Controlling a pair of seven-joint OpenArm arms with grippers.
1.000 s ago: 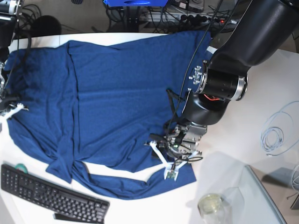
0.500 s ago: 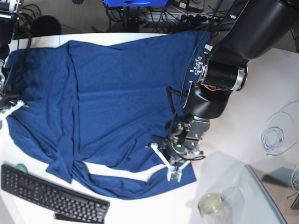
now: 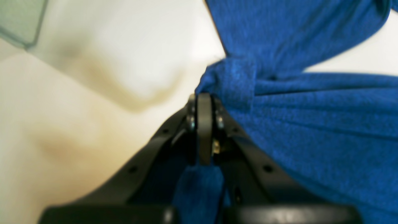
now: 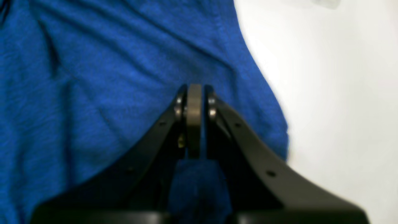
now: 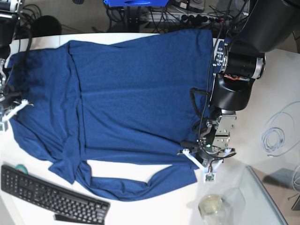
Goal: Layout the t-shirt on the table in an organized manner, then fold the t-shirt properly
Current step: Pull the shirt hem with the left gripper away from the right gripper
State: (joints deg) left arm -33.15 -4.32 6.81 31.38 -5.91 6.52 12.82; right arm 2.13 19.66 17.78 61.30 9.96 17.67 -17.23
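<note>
The t-shirt [image 5: 131,98] lies spread across most of the white desk [image 5: 276,84], body roughly flat, with one long sleeve trailing in a loose curl along the near edge by the keyboard [image 5: 51,197]. The left tool [image 5: 206,161] is pinched tight on the hem corner at the shirt's right side; the left wrist view shows cloth bunched and knotted-looking right at its closed tips. The right tool [image 5: 11,110] is likewise shut, but empty, above the fabric near the opposite edge, with cloth showing between its arms in the right wrist view.

The main risk, as I judge it, is uneven pulling. With only one edge gripped, a tug from one side alone would drag the whole garment and put new wrinkles across the body instead of flattening it. The bunched corner in the left tool may hold more than one layer, so a lift could carry the sleeve along and twist it. The glass jar [image 5: 211,205] and the clear tray [image 5: 262,197] sit near the left arm's wrist, so a low sweep outward could knock them
</note>
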